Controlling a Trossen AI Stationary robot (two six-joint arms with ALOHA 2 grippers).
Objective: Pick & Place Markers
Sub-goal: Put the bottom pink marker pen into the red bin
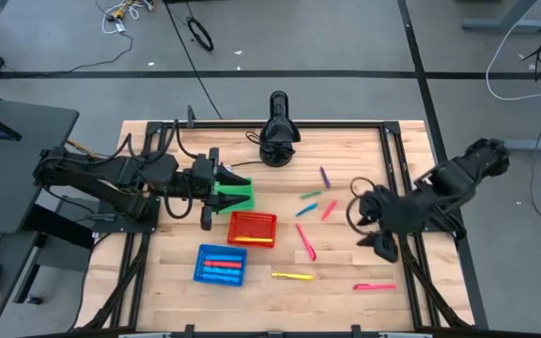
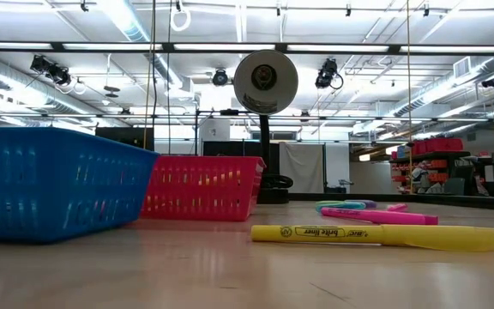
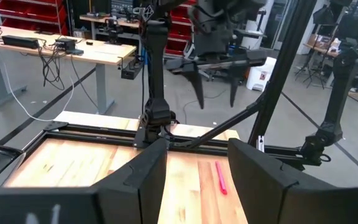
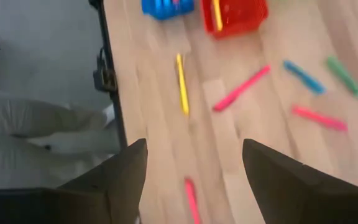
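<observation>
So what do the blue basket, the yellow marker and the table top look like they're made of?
Blue basket: seemingly moulded plastic, slightly glossy, with slotted lattice walls. Yellow marker: smooth plastic barrel with printed lettering, apparently a highlighter. Table top: light wood in joined strips like butcher block, grain visible, low sheen.

Left gripper open (empty); right gripper open, raised.
</observation>
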